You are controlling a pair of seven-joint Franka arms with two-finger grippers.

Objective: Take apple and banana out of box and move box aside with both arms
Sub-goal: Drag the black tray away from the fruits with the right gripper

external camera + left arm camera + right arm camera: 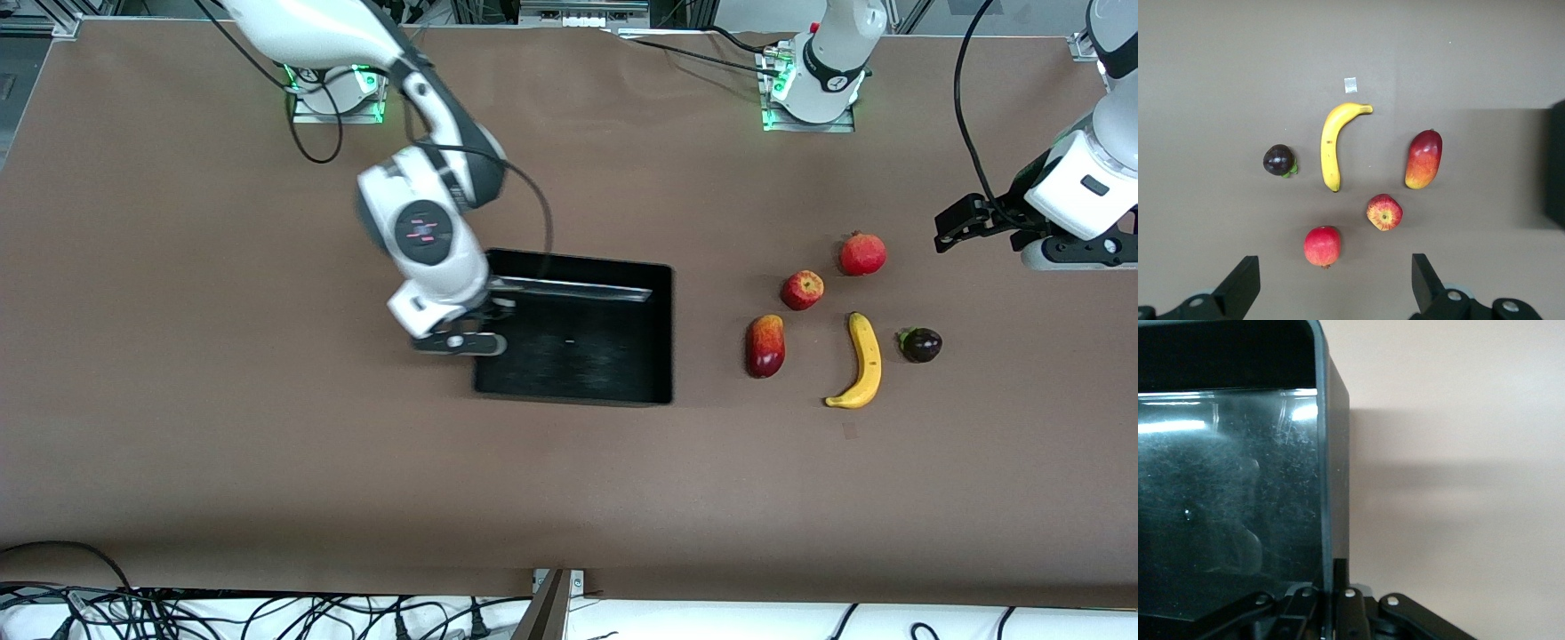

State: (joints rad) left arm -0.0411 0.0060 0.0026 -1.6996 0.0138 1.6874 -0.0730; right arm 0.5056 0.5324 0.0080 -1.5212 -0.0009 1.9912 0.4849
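The black box (662, 329) lies mid-table. My right gripper (484, 324) is shut on the box's wall at the end toward the right arm; in the right wrist view the gripper (1335, 577) has one finger inside and one outside the thin wall (1335, 453). The yellow banana (864, 360) (1331, 143) and the small red apple (802, 290) (1384, 212) lie on the table toward the left arm's end. My left gripper (956, 222) (1335, 267) hangs open over the table by the fruits, with nothing between its fingers.
A red pomegranate (862, 254) (1322, 245) lies beside the apple, farther from the camera. A red-and-yellow mango (765, 346) (1424, 159) lies between box and banana. A dark purple fruit (921, 344) (1279, 160) sits beside the banana. Cables hang along the table's near edge.
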